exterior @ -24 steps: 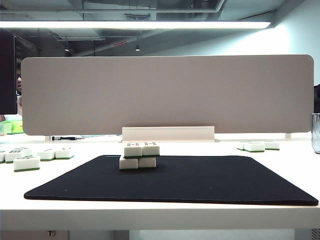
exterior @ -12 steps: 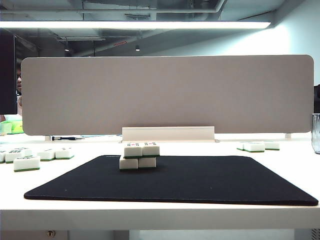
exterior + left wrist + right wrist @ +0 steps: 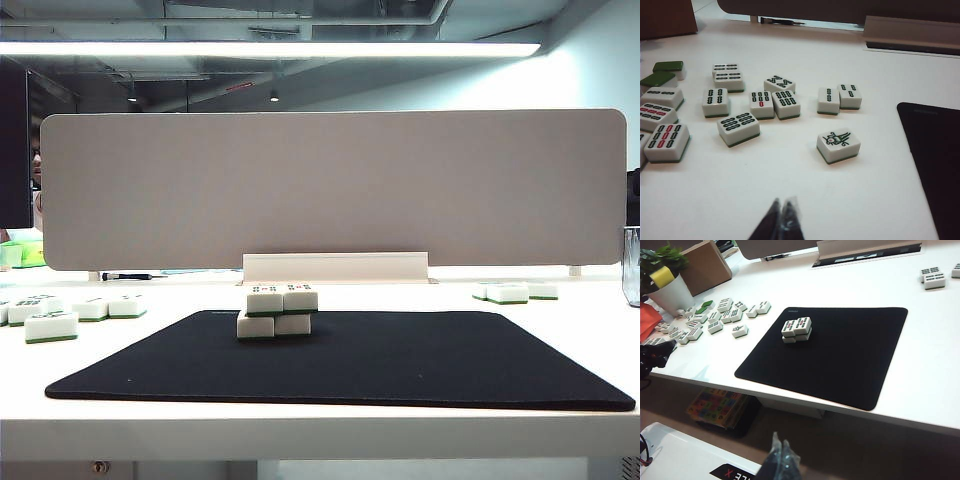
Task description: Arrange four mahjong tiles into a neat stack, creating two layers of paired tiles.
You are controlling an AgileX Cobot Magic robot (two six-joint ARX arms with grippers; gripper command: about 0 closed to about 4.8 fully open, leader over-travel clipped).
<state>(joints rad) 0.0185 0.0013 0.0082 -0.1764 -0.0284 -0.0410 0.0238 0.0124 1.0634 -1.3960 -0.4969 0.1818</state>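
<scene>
The four mahjong tiles (image 3: 273, 311) stand as a two-layer stack, two side by side on two, near the back left of the black mat (image 3: 400, 360). The upper pair sits slightly offset from the lower pair. The right wrist view shows the same stack (image 3: 796, 329) on the mat (image 3: 840, 360). My left gripper (image 3: 781, 204) is shut and empty over bare white table, left of the mat's edge (image 3: 935, 150) and apart from the stack. Shut and empty too, my right gripper (image 3: 779, 440) hangs off the table's front edge. Neither gripper appears in the exterior view.
Several loose tiles (image 3: 760, 102) lie scattered on the table left of the mat, one bird-marked tile (image 3: 838, 145) nearest it. More tiles (image 3: 510, 292) lie at the back right. A grey divider panel (image 3: 335, 185) closes the far side. A potted plant (image 3: 667, 282) and brown box (image 3: 705, 265) stand at the left.
</scene>
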